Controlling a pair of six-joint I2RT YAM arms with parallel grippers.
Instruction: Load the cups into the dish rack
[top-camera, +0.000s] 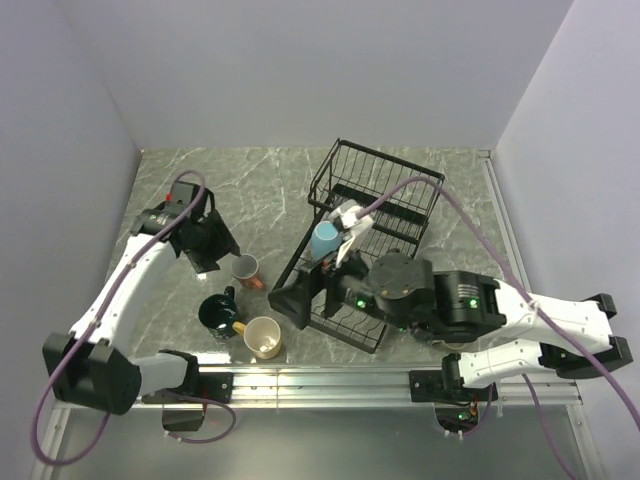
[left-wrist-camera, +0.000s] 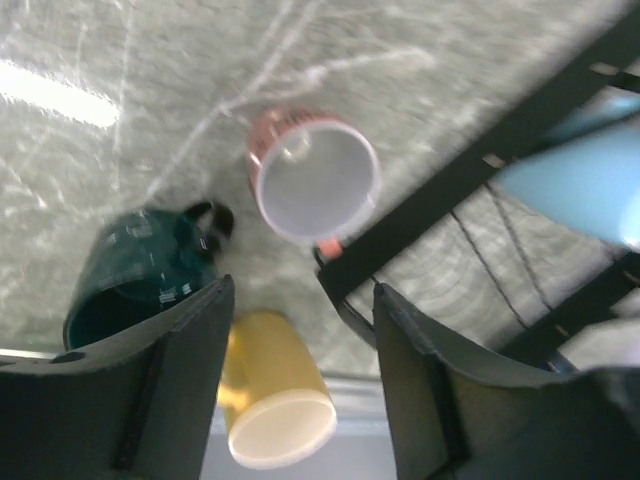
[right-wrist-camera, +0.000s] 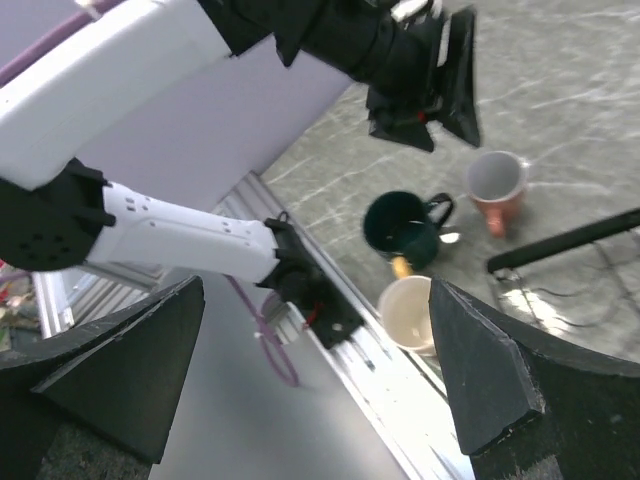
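Observation:
The black wire dish rack (top-camera: 385, 190) stands right of centre, and a light blue cup (top-camera: 325, 240) sits in its flat tray section. A salmon pink mug (top-camera: 246, 270), a dark teal mug (top-camera: 218, 313) and a yellow-cream mug (top-camera: 263, 337) stand on the table left of the rack. My left gripper (top-camera: 215, 255) is open and empty, hovering just left of and above the pink mug (left-wrist-camera: 312, 175). My right gripper (top-camera: 291, 299) is open and empty at the rack's near left corner, facing the mugs. The navy and beige mugs are out of view.
The left wrist view shows the teal mug (left-wrist-camera: 130, 275), the yellow mug (left-wrist-camera: 275, 400), the rack's frame bar (left-wrist-camera: 480, 170) and the blue cup (left-wrist-camera: 590, 180). The right arm covers the rack's near right part. A metal rail (top-camera: 330, 380) runs along the table's near edge.

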